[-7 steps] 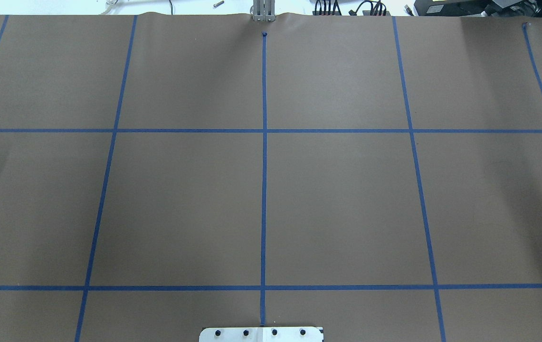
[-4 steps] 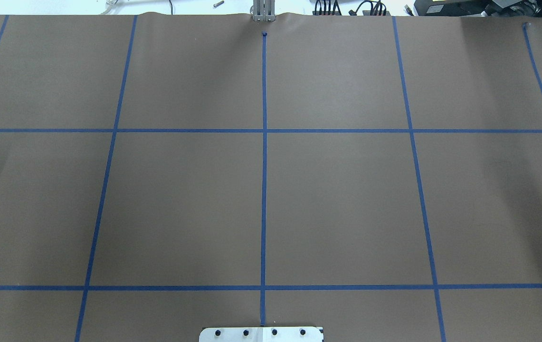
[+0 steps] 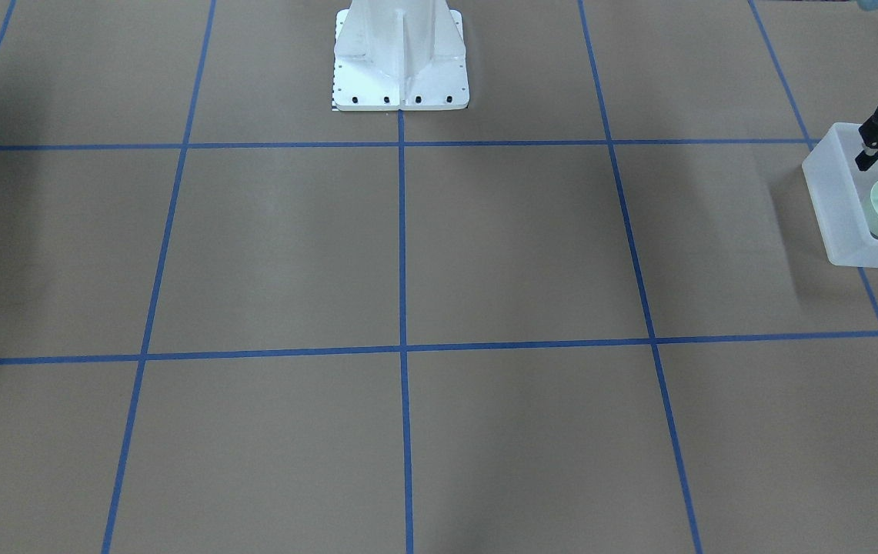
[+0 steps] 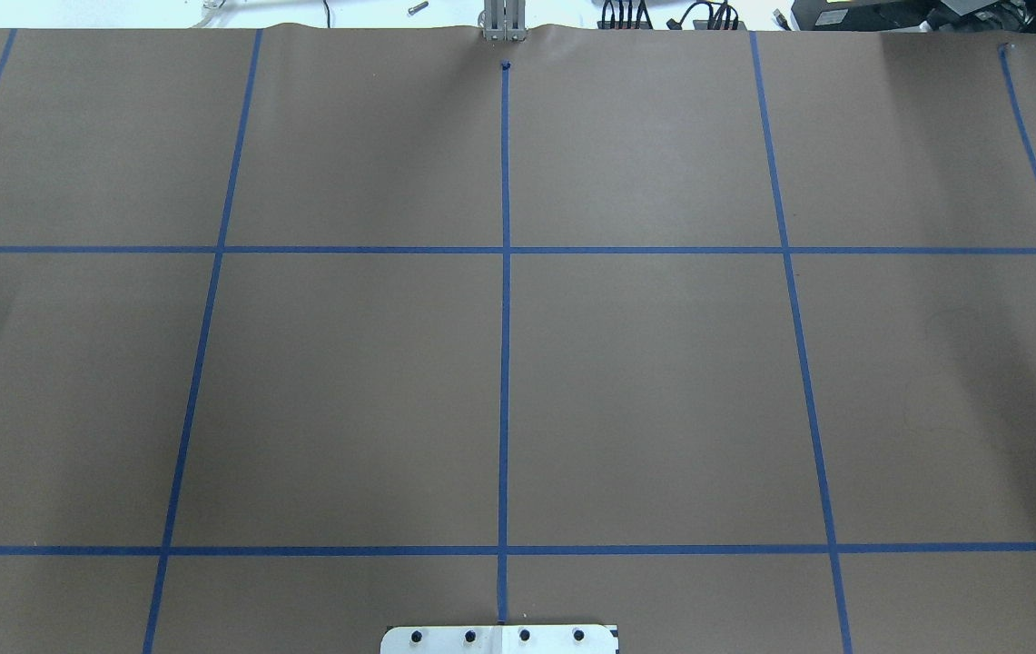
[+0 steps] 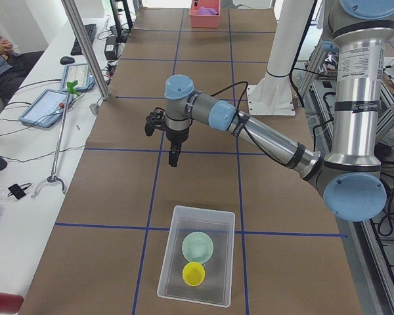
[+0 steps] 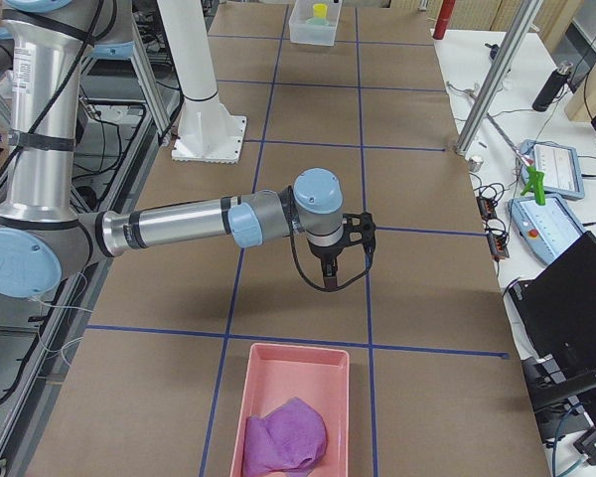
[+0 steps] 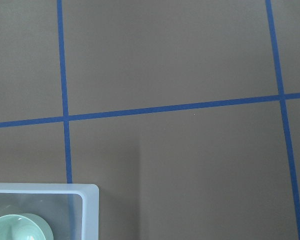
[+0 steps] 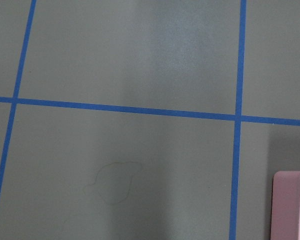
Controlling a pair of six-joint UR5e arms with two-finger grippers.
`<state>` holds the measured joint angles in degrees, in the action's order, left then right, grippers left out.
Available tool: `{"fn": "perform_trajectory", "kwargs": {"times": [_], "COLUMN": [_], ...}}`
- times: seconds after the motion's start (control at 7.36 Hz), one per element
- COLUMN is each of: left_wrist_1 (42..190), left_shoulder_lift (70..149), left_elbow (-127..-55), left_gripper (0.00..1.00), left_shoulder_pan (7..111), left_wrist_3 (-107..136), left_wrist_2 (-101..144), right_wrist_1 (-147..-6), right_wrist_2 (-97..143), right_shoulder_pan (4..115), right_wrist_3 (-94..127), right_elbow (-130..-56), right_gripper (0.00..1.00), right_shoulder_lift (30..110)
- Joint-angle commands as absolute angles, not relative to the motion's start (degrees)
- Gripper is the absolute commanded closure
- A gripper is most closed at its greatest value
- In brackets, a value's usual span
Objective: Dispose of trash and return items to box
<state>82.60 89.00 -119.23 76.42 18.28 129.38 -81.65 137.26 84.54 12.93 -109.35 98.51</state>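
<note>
Blue tape grids the brown-papered bench. Left claw and right claw hang pointing down; both are wide open.

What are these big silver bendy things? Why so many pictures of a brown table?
They are two robot arms at a table covered in brown paper with blue tape lines. Each ends in a two-fingered tool for picking things up. Two pictures look down on the table, two look from its ends, two come from cameras on the wrists. The left tool hangs near a frosted box holding a green bowl and a yellow cup. The right tool hangs near a pink tray with a purple cloth. Neither tool seems to hold anything.
</note>
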Motion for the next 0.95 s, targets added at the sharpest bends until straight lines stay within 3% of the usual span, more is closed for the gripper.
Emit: {"fn": "perform_trajectory", "kwargs": {"times": [0.0,0.81], "left_wrist_1": [82.79,83.67], "left_shoulder_lift": [89.03,89.12], "left_elbow": [-118.57,-118.83], "left_gripper": [0.02,0.02], "left_shoulder_pan": [76.38,76.38], "left_wrist_3": [18.19,18.19], "left_wrist_2": [129.37,129.37], "right_wrist_1": [-81.65,-81.65], "right_wrist_2": [137.29,137.2], "right_shoulder_pan": [83.85,83.67], "right_wrist_3": [13.27,13.36], "right_elbow": [-109.34,-109.34], "right_gripper": [0.0,0.0], "right_shoulder_lift": [98.44,98.35]}}
